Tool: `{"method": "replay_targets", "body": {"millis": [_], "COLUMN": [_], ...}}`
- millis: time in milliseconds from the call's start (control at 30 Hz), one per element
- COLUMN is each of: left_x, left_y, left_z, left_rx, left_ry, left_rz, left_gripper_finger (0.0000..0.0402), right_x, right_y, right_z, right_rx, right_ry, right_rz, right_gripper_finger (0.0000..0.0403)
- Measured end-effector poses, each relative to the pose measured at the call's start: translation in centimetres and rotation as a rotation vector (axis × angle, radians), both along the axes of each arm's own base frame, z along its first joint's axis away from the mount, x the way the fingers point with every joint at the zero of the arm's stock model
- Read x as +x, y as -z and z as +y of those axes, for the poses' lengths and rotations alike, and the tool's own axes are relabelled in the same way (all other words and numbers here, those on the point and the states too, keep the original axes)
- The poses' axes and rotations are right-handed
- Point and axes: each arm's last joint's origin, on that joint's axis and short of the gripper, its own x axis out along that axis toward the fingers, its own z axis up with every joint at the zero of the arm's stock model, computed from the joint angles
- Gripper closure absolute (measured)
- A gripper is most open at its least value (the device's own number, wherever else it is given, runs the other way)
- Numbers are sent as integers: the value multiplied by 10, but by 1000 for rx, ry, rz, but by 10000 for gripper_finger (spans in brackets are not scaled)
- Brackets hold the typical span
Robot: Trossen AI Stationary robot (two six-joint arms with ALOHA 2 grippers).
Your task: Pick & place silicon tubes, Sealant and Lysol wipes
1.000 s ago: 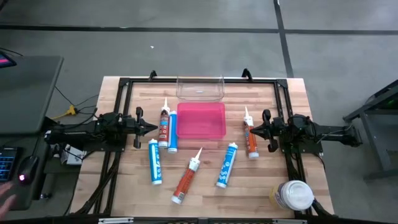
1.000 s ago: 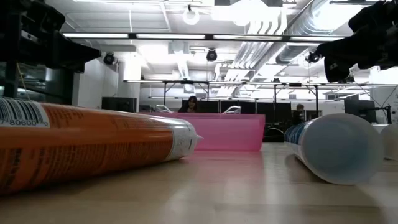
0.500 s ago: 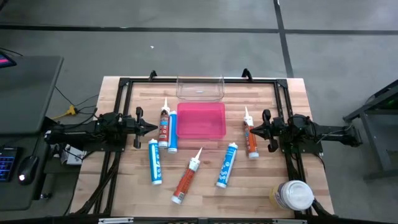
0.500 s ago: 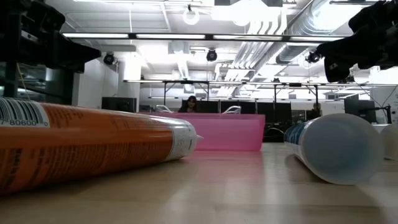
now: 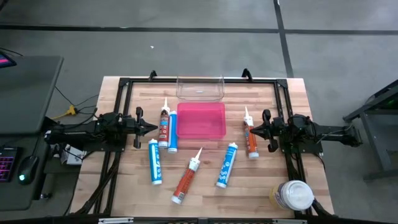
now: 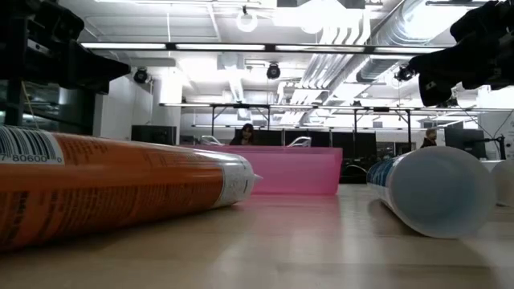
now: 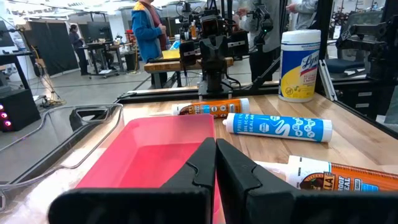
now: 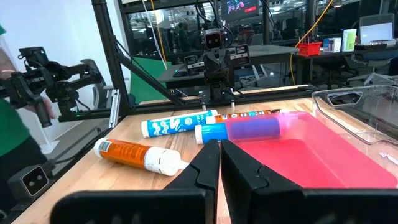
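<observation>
While both arms hover at the table's sides, left jaws (image 5: 151, 127) and right jaws (image 5: 250, 129) pressed together and empty, no pick has begun. Caulk tubes (image 5: 226, 165) lie between them; the wipes canister (image 5: 293, 195) stands behind the right jaws. Next: spread, descend onto a tube.

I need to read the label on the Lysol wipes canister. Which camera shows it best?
The left wrist view: the Lysol wipes stand upright on the table's far side, with the yellow label facing the camera. The high view shows only the white lid. The low and right wrist views don't show it.
</observation>
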Motion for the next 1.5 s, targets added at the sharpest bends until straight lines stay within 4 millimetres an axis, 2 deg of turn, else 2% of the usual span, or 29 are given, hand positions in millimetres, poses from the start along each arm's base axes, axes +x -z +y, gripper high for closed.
{"method": "replay_targets", "body": {"millis": [300,700,1500], "left_x": [0,0,0], "left_y": [0,0,0], "left_z": [0,0,1], "left_rx": [-7,-190,-236], "left_ry": [0,3,-20], "left_rz": [-1,-8,-12], "left_gripper_finger": [396,396,396], "right_x": [0,0,0], "right_y": [0,0,0], "right_z": [0,0,0], "right_rx": [0,0,0], "right_ry": [0,0,0], "right_rz": [0,0,0], "right_gripper_finger": [391,391,391]}}
